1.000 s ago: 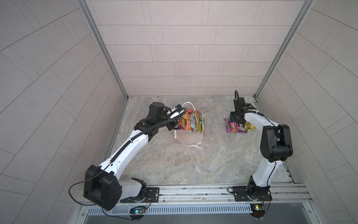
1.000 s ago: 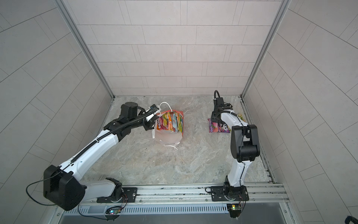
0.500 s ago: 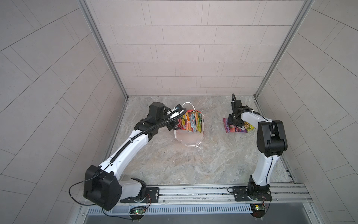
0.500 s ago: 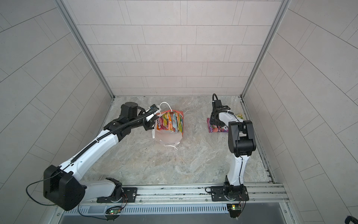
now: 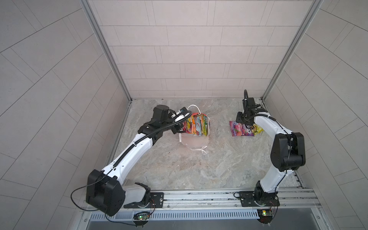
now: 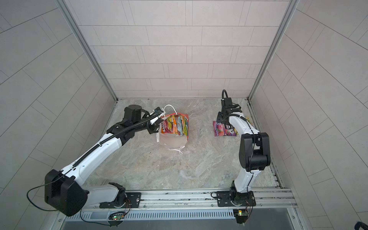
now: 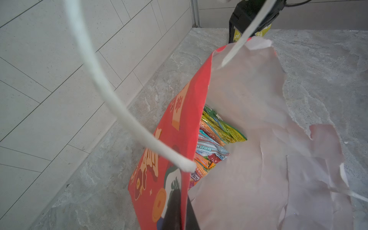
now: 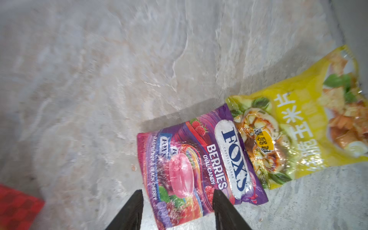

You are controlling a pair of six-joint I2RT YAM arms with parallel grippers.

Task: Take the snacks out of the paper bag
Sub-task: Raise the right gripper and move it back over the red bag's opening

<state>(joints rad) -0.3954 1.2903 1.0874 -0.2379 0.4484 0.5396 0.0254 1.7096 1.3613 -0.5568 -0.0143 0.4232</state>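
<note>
Left gripper (image 7: pixel 182 197) clamps the rim of the torn red paper bag (image 7: pixel 179 119) — flimsy. Inside, snack packets (image 7: pixel 215 135): light, glossy, slippery, best pinched at a sealed edge. Right gripper (image 8: pixel 177 192), jaws apart, hovers over the purple FOX'S Berries packet (image 8: pixel 199 165) — yellow packet (image 8: pixel 298 129) touching it.

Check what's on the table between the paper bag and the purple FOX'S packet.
Nothing: bare tabletop separates the paper bag from the purple FOX'S packet, as both top views show.

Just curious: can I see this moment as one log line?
left fingers: shut on paper bag | right fingers: open over purple packet | more snacks: in bag
</note>
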